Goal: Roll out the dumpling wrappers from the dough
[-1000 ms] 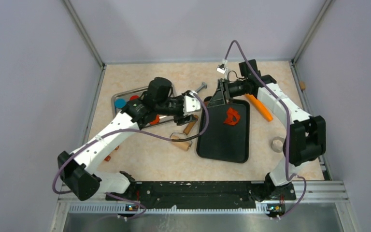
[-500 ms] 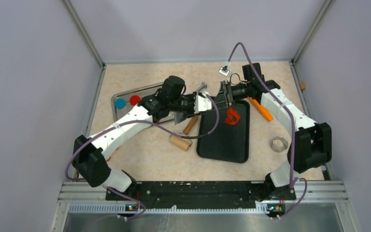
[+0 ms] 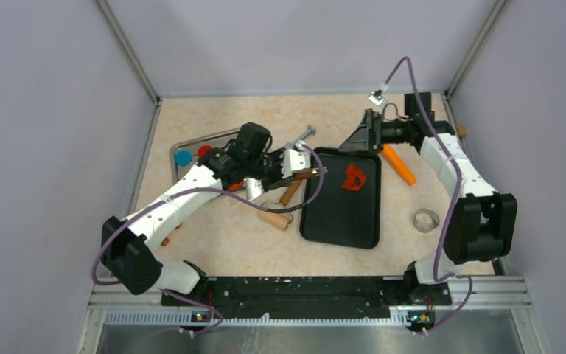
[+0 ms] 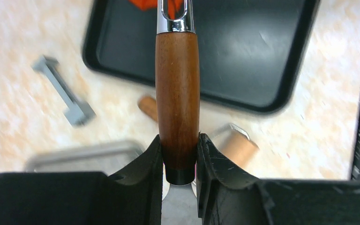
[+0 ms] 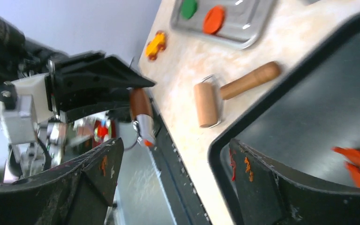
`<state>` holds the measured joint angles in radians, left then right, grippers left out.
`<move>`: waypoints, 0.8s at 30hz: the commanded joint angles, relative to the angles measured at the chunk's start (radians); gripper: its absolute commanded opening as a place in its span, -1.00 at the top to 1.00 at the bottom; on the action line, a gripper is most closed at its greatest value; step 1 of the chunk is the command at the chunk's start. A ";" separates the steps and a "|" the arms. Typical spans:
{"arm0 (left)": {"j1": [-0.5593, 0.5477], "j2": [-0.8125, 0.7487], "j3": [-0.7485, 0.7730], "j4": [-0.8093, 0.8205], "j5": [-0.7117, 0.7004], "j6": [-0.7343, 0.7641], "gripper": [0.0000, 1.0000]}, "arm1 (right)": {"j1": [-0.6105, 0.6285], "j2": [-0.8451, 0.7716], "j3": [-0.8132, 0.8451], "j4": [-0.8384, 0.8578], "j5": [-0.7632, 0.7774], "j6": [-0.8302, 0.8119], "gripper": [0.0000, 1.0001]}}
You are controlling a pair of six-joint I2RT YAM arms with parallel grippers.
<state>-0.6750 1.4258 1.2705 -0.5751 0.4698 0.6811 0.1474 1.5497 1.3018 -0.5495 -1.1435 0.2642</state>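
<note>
Two changes were registered across the last second. The right gripper [image 3: 355, 141] was drawn back from above the far edge of the black tray [image 3: 339, 221] toward the far right corner of the table [image 3: 214, 236], and its jaws were left spread wide with nothing between them. The left gripper [image 3: 297, 169], brought up close to it half a second before, was pulled back to the tray's left edge with a wooden-handled tool [image 3: 310, 175] clamped at the blade end of its handle. A handover from right to left is judged likely to have been completed. The orange dough [image 3: 353, 177] lay crumpled in the far part of the tray, but some of the rolling is judged to be done already. The wooden roller [image 3: 275, 217] lay on the table just beside the tray's left edge.

Only in the left wrist view was the grip settled: the handle was seen pinched between both fingers [image 4: 143, 164], with a chrome hanging loop at its far end pointed toward the dough. The working end was partly hidden by the fingers. The wide gap between the right jaws was shown plainly only in the right wrist view; from above, those fingers were merged into one dark shape.
</note>
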 commanded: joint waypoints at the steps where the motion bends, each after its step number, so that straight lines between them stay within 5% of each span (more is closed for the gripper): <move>1: 0.074 -0.151 -0.068 -0.307 0.047 0.105 1.00 | -0.129 -0.075 0.044 -0.064 0.081 -0.048 -0.72; 7: 0.083 -0.238 -0.266 -0.605 -0.038 0.471 1.00 | -0.227 -0.093 0.108 -0.209 0.256 -0.220 -0.79; 14: 0.080 -0.237 -0.455 -0.498 -0.033 0.490 0.98 | -0.246 -0.127 0.100 -0.201 0.205 -0.253 -0.79; 19: 0.080 -0.184 -0.505 -0.390 -0.045 0.465 0.48 | -0.246 -0.121 0.115 -0.299 0.326 -0.327 -0.80; 24: 0.081 -0.166 -0.510 -0.384 -0.033 0.453 0.18 | -0.247 -0.101 0.175 -0.393 0.362 -0.438 -0.80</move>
<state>-0.5907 1.2617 0.7635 -0.9936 0.4156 1.1278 -0.0948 1.4597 1.3907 -0.8658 -0.8299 -0.0631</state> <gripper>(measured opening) 0.371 0.897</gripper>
